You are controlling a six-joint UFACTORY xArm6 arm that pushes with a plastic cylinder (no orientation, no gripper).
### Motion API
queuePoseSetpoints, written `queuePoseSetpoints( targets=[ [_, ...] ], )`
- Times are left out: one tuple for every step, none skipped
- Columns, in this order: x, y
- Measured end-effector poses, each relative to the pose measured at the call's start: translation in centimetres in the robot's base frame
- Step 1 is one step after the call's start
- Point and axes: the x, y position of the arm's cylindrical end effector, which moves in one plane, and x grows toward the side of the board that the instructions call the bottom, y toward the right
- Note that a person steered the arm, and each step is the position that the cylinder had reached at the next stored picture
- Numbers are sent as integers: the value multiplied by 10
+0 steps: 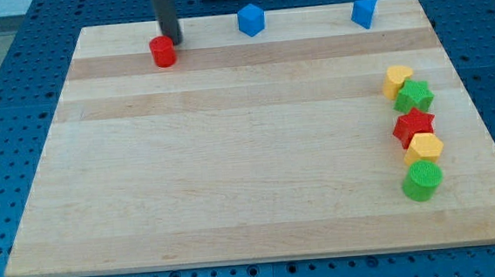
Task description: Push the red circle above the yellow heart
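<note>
Nearest the view's bottom stands the green cylinder (422, 181), lowest in a column at the worktop's (233, 174) right side; above it, in turn, sit a yellow hexagon-like block (424, 149), the red star (414, 125), a green star-like block (414, 96) and the yellow heart (396, 79), each touching or just beside its neighbour. The red circle (163, 51) lies near the view's top left, well apart from that column. My tip (171, 39) rests just above and to the right of the red circle, touching or nearly so. No fingers exist on this rig, so no opening applies; contact is by the rod alone. The red circle appears to be a small, light, rigid puck that should slide readily on the smooth wood and may roll off an off-centre push. Apply contact at its left face, through its centre. Two blue blocks (250, 19) (364, 12) stand along the top edge near the likely path.
</note>
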Motion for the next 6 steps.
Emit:
queuePoseSetpoints(
  targets=[
    [4,-16],
    [-6,-76],
    [-13,-133],
    [-3,-154],
    [18,-88],
    [33,22]
  ],
)
